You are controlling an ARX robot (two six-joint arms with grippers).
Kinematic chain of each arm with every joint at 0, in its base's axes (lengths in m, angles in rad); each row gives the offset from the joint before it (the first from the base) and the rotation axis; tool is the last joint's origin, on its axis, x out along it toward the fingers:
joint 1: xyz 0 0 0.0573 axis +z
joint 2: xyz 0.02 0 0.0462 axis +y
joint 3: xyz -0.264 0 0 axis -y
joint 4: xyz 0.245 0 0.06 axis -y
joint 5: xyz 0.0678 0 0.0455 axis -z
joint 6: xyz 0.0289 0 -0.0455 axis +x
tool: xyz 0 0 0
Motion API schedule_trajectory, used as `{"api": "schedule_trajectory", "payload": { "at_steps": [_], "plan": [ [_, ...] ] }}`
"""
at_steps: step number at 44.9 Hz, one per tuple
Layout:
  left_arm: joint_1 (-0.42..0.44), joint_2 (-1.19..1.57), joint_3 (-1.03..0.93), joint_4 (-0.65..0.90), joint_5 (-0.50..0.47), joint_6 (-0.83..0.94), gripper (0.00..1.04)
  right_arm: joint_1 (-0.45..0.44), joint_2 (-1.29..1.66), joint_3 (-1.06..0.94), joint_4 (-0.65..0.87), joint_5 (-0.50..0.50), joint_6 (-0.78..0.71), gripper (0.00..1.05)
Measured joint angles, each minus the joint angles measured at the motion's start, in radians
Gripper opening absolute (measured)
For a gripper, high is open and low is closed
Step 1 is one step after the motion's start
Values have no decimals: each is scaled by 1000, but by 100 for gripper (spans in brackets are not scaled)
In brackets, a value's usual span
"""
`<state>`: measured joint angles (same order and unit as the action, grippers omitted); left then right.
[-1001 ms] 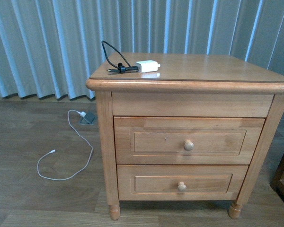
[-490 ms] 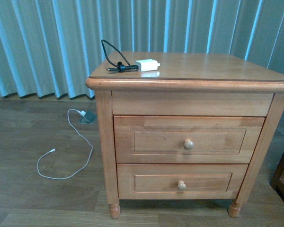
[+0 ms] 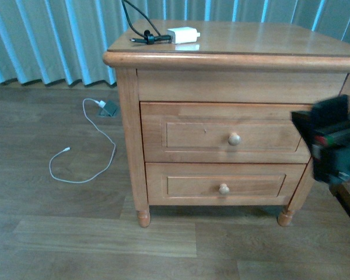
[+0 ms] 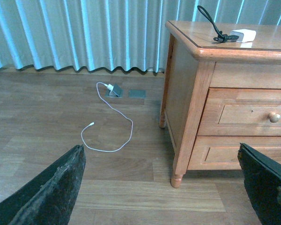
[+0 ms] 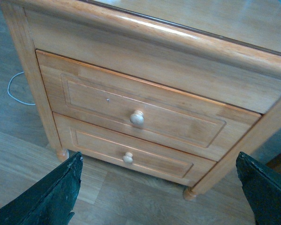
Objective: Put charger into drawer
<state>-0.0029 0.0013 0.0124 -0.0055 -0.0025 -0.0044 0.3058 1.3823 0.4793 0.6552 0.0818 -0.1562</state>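
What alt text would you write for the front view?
Light-brown wooden nightstand, its taller upper drawer and lower drawer both shut. A small white charger block with looped black cable lies on top, far left. Thin white cable on the floor; blurred black right gripper at right.

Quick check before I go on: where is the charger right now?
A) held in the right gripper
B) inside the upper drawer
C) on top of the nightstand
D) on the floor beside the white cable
C: the charger lies on top of the nightstand, toward its left side, and the drawer is shut.
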Motion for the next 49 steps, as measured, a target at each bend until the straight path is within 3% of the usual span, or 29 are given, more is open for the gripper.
{"api": "schedule_trajectory", "payload": {
  "at_steps": [17, 34, 49],
  "plan": [
    [0, 0, 0, 0, 0, 0, 99, 42, 653, 379, 240, 115, -15, 96],
    [0, 0, 0, 0, 0, 0, 99, 35, 953, 634, 263, 179, -23, 96],
    [0, 0, 0, 0, 0, 0, 99, 29, 1048, 748, 237, 196, -24, 96]
  ]
}}
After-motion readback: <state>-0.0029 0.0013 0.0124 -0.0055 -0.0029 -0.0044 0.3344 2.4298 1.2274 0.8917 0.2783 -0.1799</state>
